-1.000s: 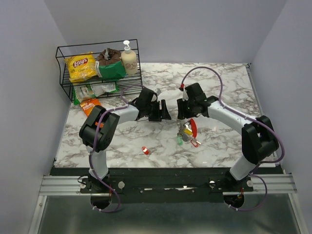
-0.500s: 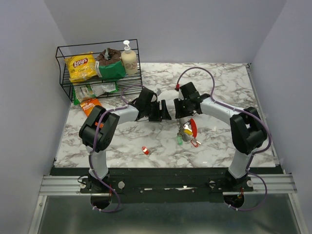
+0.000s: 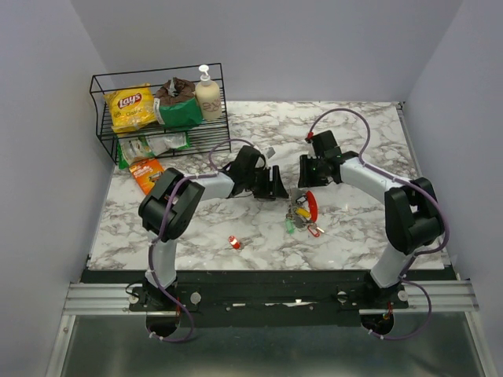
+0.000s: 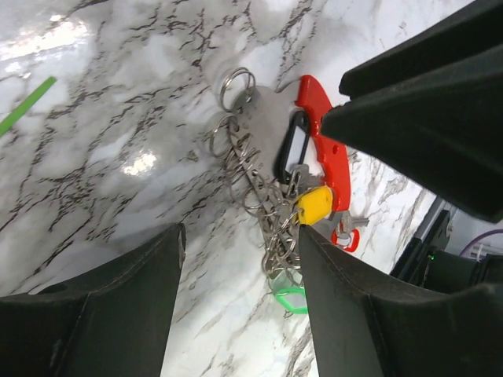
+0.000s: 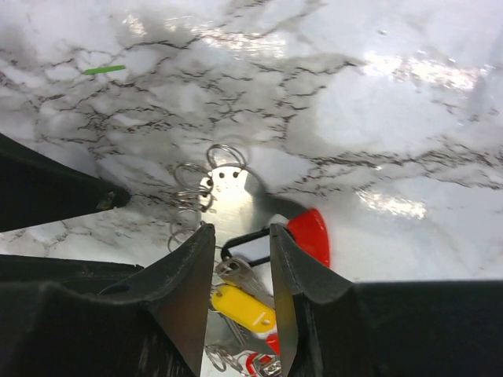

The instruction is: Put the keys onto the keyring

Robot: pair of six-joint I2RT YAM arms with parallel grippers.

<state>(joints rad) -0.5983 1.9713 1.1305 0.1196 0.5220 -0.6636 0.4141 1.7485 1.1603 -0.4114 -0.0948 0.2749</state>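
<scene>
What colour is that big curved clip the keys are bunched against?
Red. The keyring shows best in the left wrist view.

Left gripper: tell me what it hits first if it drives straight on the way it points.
Probably the silvery rings of the keyring, lying on the table straight ahead of the left gripper; depth is unclear.

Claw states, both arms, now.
Left claw: open, empty, above the keyring.
Right claw: partly open, above the keyring, no grip visible.
</scene>
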